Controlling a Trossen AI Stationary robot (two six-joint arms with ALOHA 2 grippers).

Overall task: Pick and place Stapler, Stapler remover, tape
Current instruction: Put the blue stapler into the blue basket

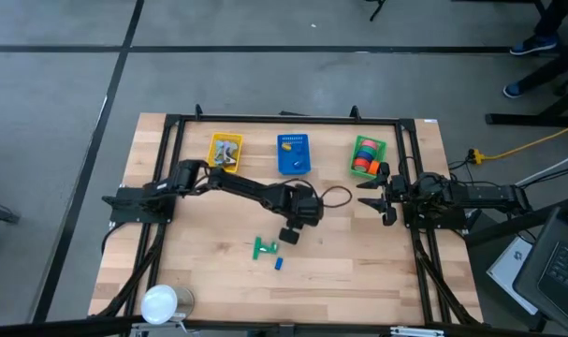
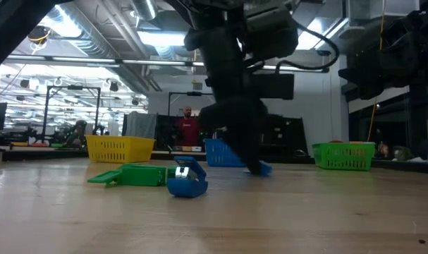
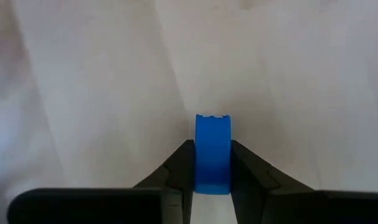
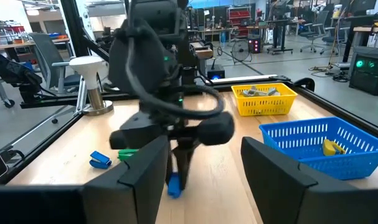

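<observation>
My left gripper reaches down at the table's middle and is shut on a small blue piece, which the arm hides in the high view. A green stapler lies flat just nearer the front edge, and a second small blue piece lies beside it. Which blue piece is the stapler remover, I cannot tell. Tape rolls lie in the green basket at the far right. My right gripper waits open at the right, level, with nothing between its fingers. My left gripper pinches the blue piece by its two flat sides between its two fingers. The fingers slant steeply down from above. The piece's notched end sticks out beyond the fingertips, and its lower part is at the table top.
A yellow basket and a blue basket stand at the far edge beside the green one. A white round thing stands at the near left corner. A black frame borders the table. A person shows far behind.
</observation>
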